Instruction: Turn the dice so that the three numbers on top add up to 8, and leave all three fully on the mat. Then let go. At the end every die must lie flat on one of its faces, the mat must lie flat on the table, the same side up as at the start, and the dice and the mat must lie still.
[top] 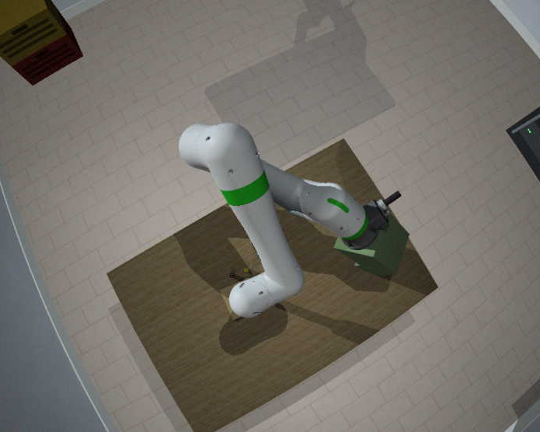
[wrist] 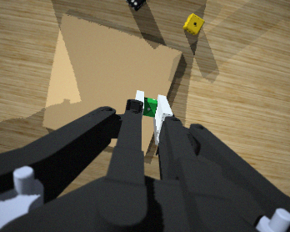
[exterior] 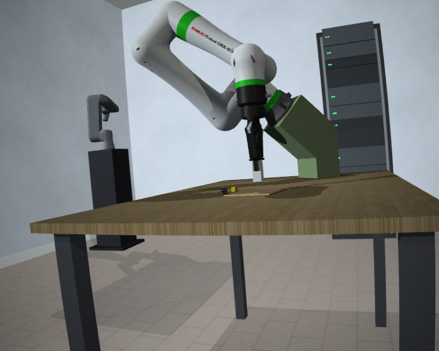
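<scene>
1. The gripper [wrist: 148,106] points down over the tan mat [wrist: 112,63], its jaws drawn narrow and clamped on a green die [wrist: 149,106]; the die sits between the two white fingertips, lifted off the table.
2. In the wrist view the held die lies over the mat's near right part, close to the mat's right edge.
3. A yellow die [wrist: 193,23] rests on the bare wood of the table [wrist: 249,92], off the mat, just beyond the mat's far right corner; the face turned to the camera shows one dark pip.
4. A black die [wrist: 136,3] lies at the top edge of the wrist view, beyond the mat's far edge and also on the wood; its upper face cannot be read.
5. In the exterior view the gripper [exterior: 257,172] hangs a little above the table top, with the black die [exterior: 223,191] and the yellow die [exterior: 234,189] side by side to its left.
6. The mat [exterior: 246,194] lies flat as a thin tan strip on the table [exterior: 249,218].
7. The arm rises from a green pedestal [exterior: 310,139] at the table's far side; in the top view the arm [top: 256,217] hides the gripper and most of the mat.
</scene>
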